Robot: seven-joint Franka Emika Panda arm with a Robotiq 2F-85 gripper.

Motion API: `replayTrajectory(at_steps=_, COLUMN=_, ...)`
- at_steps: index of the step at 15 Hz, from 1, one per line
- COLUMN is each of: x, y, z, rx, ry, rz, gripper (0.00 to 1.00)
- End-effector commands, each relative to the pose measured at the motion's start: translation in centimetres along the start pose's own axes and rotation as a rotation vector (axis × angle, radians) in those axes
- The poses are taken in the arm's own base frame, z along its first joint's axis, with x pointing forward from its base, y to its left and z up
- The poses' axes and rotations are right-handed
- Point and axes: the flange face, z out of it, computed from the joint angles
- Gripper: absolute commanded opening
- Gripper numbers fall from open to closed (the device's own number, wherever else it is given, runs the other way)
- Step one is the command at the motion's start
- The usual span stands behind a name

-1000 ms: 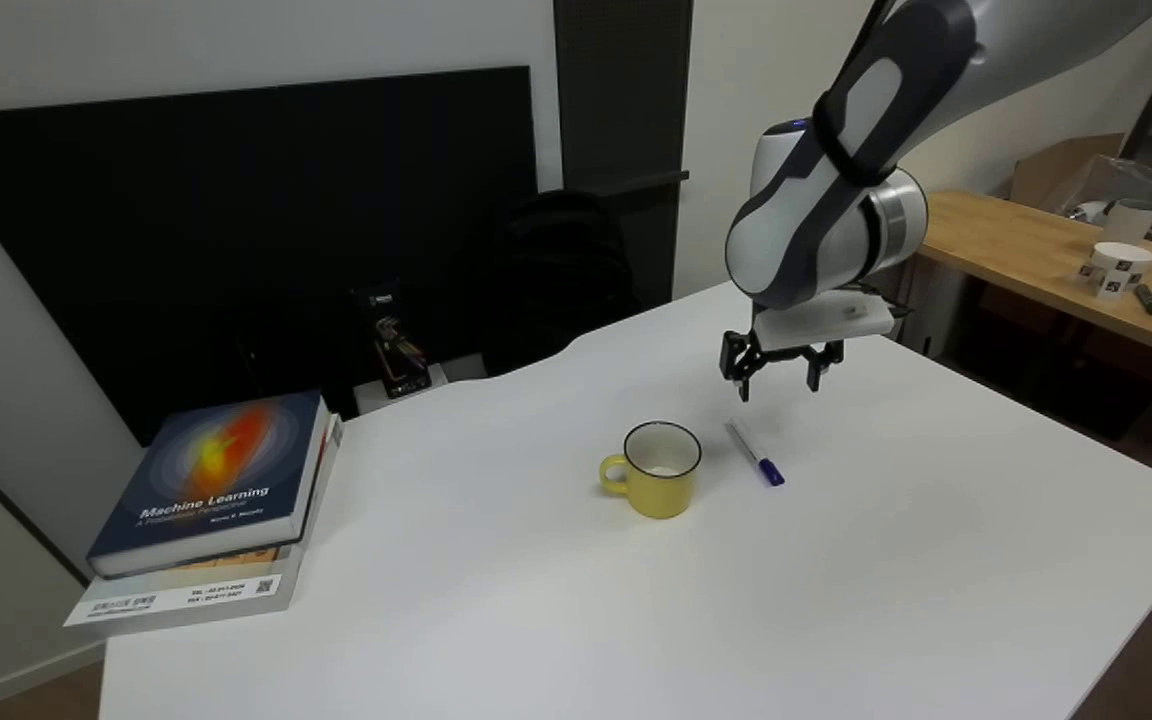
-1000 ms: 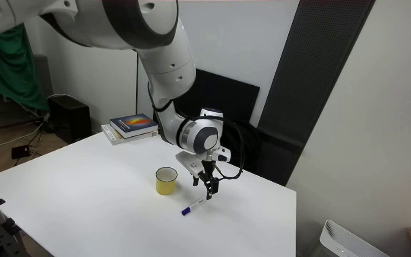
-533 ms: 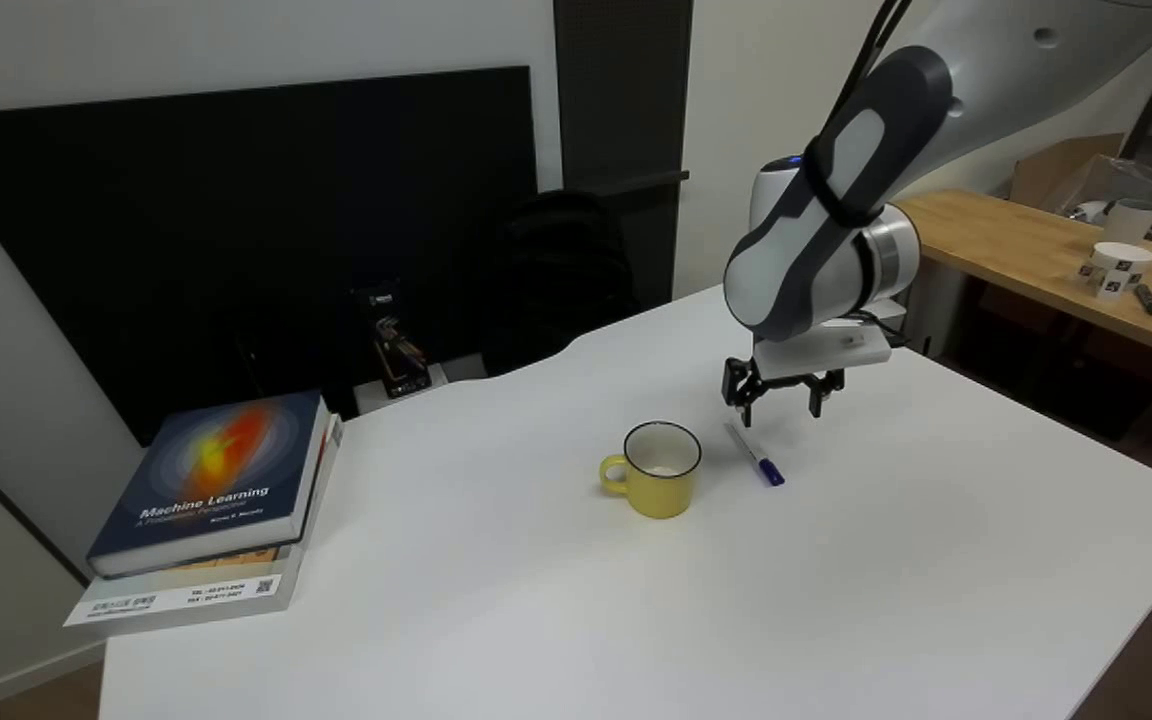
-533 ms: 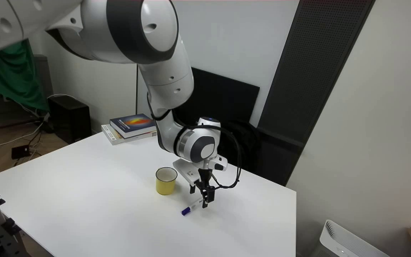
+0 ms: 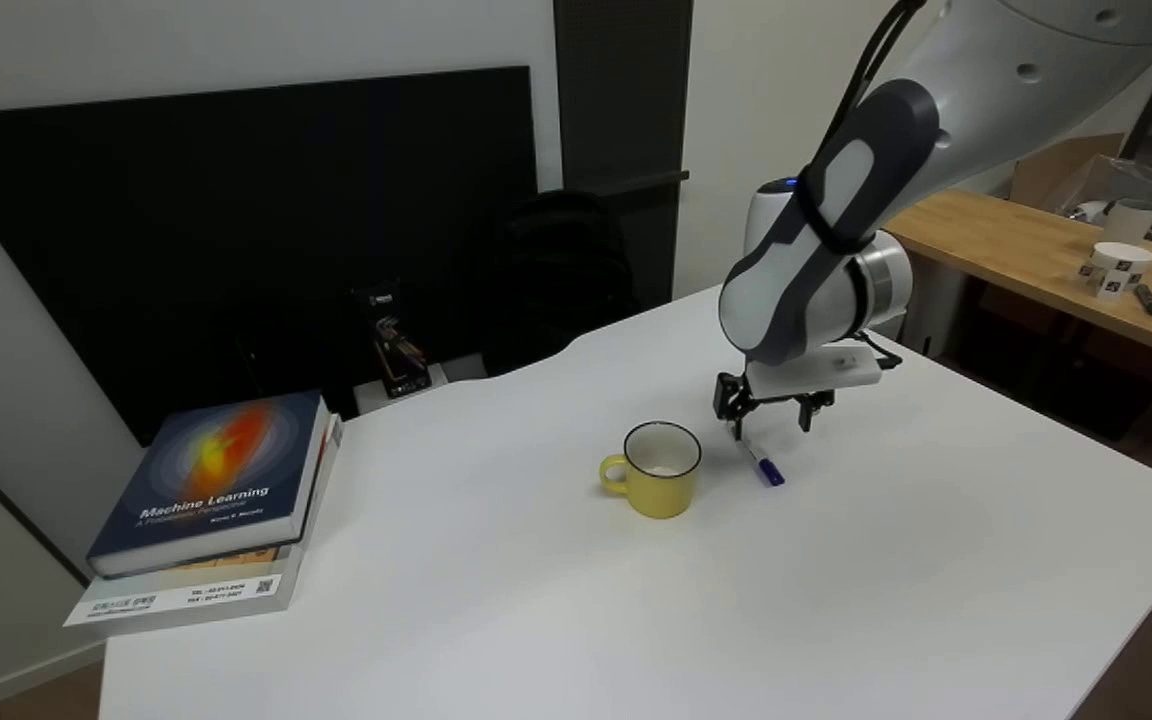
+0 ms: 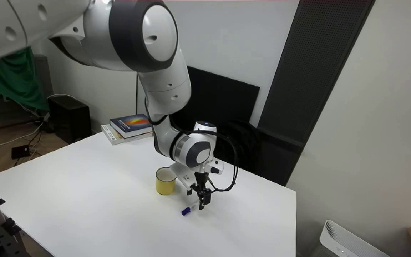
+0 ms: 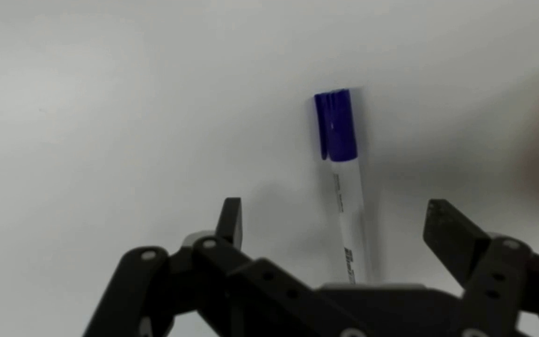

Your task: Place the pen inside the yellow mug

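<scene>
Although I have the gripper [image 7: 334,215] lined up over the pen [image 7: 346,182], no part of the placing is done as far as I can see. My wrist view shows the jaws wide apart and holding nothing, one on each side of the white barrel with bare table [image 7: 180,117] between, and the pen lies flat on that surface, its blue cap well clear of the jaws. How much height is left under the tips I cannot tell from here. The yellow mug [image 5: 661,497] stands upright near the pen, not touching it, in both exterior views, its mouth facing up and nothing poking above the rim; the yellow blur at the right edge of the wrist view is probably its side. I judge this to be the end of the approach, so most of the job remains: go down to the pen, close on the barrel, lift, carry it the short way across, tip it steep enough to pass the rim, and let go inside.
</scene>
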Motion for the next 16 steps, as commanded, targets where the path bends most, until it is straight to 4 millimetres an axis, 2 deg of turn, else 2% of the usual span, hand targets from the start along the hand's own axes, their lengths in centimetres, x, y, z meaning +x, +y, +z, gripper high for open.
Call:
replayTrajectory(at_steps=1, x=0.3, y=-0.7, z=1.1, rx=0.017, ry=0.015, rz=-0.005, gripper=1.0)
replayTrajectory(at_steps=16, x=-0.4, y=-0.5, z=3.1, rx=0.02, ry=0.015, rz=-0.058, gripper=1.0)
